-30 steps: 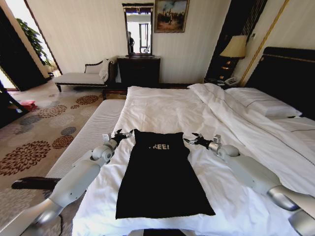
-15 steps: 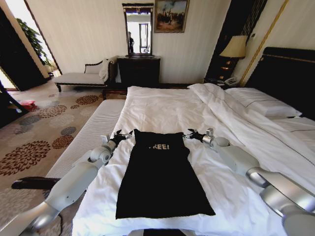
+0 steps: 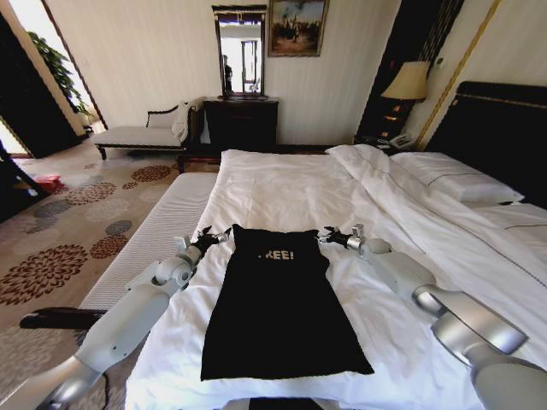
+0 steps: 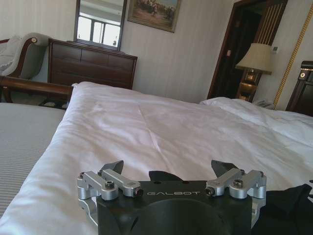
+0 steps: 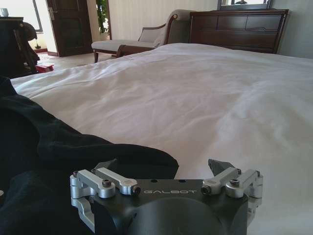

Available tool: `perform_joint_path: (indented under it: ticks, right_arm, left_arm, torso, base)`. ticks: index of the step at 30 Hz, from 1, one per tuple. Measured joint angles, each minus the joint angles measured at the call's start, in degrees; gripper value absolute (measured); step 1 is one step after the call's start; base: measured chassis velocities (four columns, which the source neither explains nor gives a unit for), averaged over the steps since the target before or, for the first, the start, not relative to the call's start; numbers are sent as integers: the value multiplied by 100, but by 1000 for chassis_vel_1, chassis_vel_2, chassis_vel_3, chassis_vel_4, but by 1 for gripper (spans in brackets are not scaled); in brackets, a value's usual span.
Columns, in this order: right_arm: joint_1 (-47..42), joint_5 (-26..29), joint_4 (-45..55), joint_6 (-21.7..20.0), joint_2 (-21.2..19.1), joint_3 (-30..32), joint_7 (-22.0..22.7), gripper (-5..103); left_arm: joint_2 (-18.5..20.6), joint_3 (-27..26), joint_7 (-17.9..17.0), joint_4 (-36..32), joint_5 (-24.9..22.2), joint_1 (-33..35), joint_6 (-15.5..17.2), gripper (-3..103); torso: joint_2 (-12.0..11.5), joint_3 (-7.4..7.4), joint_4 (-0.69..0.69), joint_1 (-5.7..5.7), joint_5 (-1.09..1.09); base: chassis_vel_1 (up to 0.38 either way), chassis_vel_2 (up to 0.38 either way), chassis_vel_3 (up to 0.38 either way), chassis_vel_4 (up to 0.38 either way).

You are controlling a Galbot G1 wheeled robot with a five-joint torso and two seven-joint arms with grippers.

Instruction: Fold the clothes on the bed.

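Two arms reach over the bed (image 3: pixel 282 184) in the head view, one to each side of the black top (image 3: pixel 278 307), which lies flat on the white duvet (image 3: pixel 385 282) near the bed's foot, its white lettering toward the far end. The left gripper (image 3: pixel 212 237) sits just beside the top's far left corner, its dark fingers spread and nothing held between them. The right gripper (image 3: pixel 327 237) is at the far right corner, fingers also parted, close to the cloth's edge; from here I cannot tell whether it touches. Pillows (image 3: pixel 457 175) lie against the dark headboard (image 3: pixel 500 128) on the right, a lamp (image 3: pixel 408 81) stands beyond them, and a chaise (image 3: pixel 141 132) and a dresser (image 3: pixel 242 121) line the far wall under a mirror (image 3: pixel 241 55).

In the left wrist view the left gripper (image 4: pixel 167 169) hangs low over the duvet (image 4: pixel 146 127), its two black fingertips (image 4: pixel 113 167) well apart with a dark corner of the top showing between. A fold of the top (image 4: pixel 288 205) shows past one finger, off to the side, and a bit of it within the open claw.

In the right wrist view the right gripper (image 5: pixel 164 166) is likewise released, tips wide. The top (image 5: pixel 44 161) bunches in a dark ridge that runs right up under one fingertip (image 5: pixel 105 165) and partly into the gap, while the other tip stands over plain duvet (image 5: pixel 220 98). Nothing is pinched.
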Motion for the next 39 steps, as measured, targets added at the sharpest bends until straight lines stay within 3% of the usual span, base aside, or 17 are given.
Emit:
perform_joint_path:
  ticks: [7, 11, 16, 20, 22, 26, 29, 34, 36, 37, 39]
  right_arm:
    - [20, -91, -219, 24, 146, 79, 80, 103]
    - [73, -160, -378, 29, 246, 96, 101, 91]
    - [116, -232, -476, 32, 347, 96, 96, 87]
    - [125, -348, -552, 47, 451, 88, 72, 66]
    - [126, -350, -561, 49, 469, 88, 68, 66]
    - [131, -359, -564, 55, 497, 80, 52, 44]
    - [125, -355, -522, 58, 479, 78, 53, 38]
    - [78, -350, -408, 63, 396, 62, 57, 16]
    - [62, -340, -362, 63, 367, 57, 69, 16]
    - [39, -327, -297, 62, 325, 46, 93, 6]
    - [26, -317, -254, 61, 292, 33, 107, 3]
  left_arm:
    - [-2, -20, -17, -40, -42, 38, 5, 100]
    - [-14, -29, -13, -61, -39, 76, 6, 100]
    - [-25, -36, 4, -63, -17, 108, 1, 100]
    - [-28, -60, 16, -63, -9, 137, -9, 100]
    - [-27, -62, 17, -63, -9, 141, -10, 100]
    - [-38, -76, 22, -14, 6, 151, -21, 100]
    - [-63, -76, 33, 53, 20, 130, -25, 100]
    - [-112, -35, 119, 184, 3, 20, -23, 100]
    - [-149, -18, 147, 248, -7, -27, -18, 100]
    - [-218, -5, 176, 359, -33, -89, -5, 100]
    - [-277, 0, 201, 460, -57, -142, 7, 100]
  torso:
    - [0, 0, -1, 0, 0]
    - [0, 0, -1, 0, -1]
    - [0, 0, 0, 0, -1]
    - [0, 0, -1, -1, -1]
    - [0, 0, 0, 0, -1]
    - [0, 0, 0, 0, -1]
    - [0, 0, 0, 0, -2]
    - [0, 0, -1, -1, -1]
    - [0, 0, -1, -1, 0]
    - [0, 0, 0, -1, 0]
    - [0, 0, 0, -1, 0]
  base:
    - [0, 0, 0, 0]
    - [0, 0, 0, 0]
    - [0, 0, 0, 0]
    - [0, 0, 0, 0]
    - [0, 0, 0, 0]
    - [0, 0, 0, 0]
    - [0, 0, 0, 0]
    - [0, 0, 0, 0]
    - [0, 0, 0, 0]
    - [0, 0, 0, 0]
    - [0, 0, 0, 0]
